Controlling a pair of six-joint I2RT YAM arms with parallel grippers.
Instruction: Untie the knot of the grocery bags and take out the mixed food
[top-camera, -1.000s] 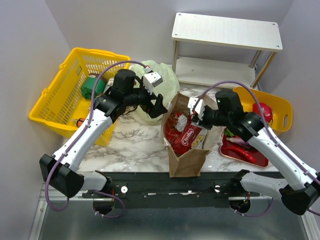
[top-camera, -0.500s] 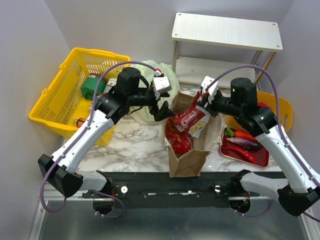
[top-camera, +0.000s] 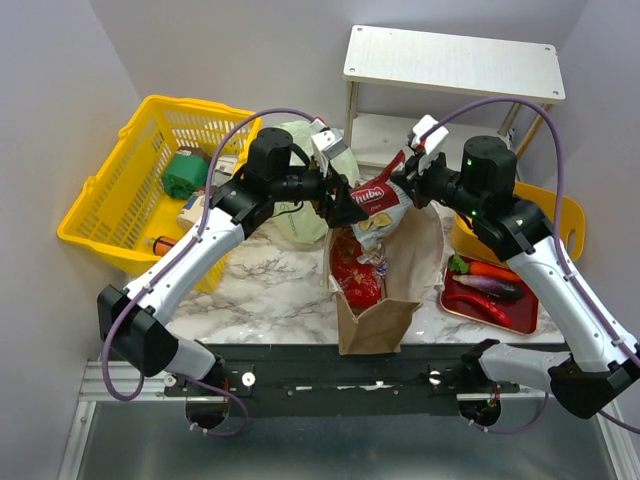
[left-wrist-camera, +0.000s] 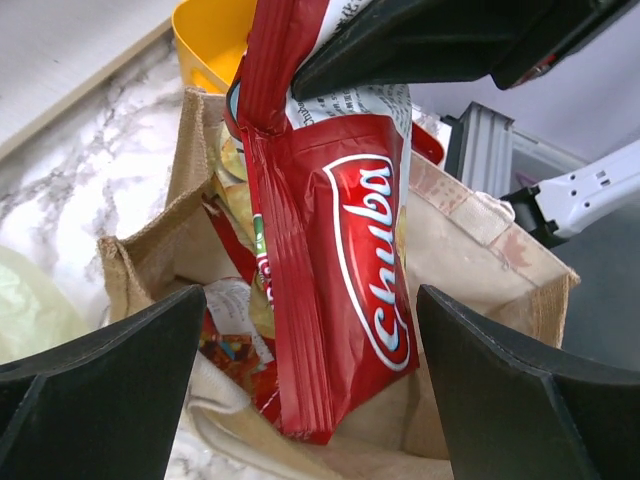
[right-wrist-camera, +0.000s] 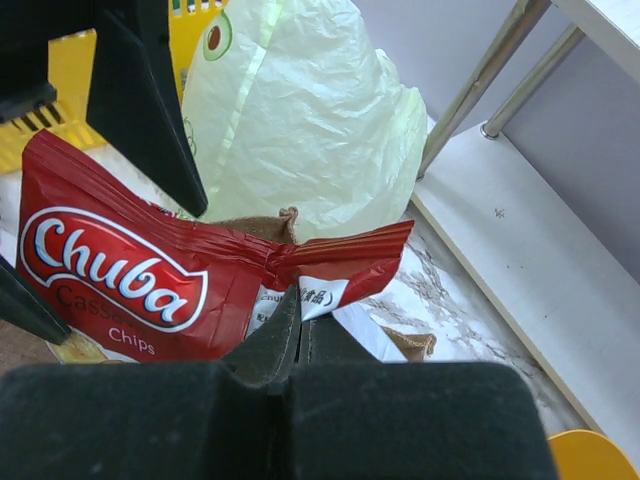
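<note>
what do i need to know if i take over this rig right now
Right gripper: shut on the Chuba chips packet, held above the brown paper bag.
Left gripper: open, fingers on either side of that packet.
Done: some vegetables lie on the red tray.
Left: set this packet down, take out the other red packet in the paper bag, then empty the pale green plastic bag; its knot is not in view.

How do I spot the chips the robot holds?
Find the brown paper bag in the middle. Just above its open top, the right pincer pinches a red packet marked Chuba. Unlike the other packet down inside, it hangs in the air.
</note>
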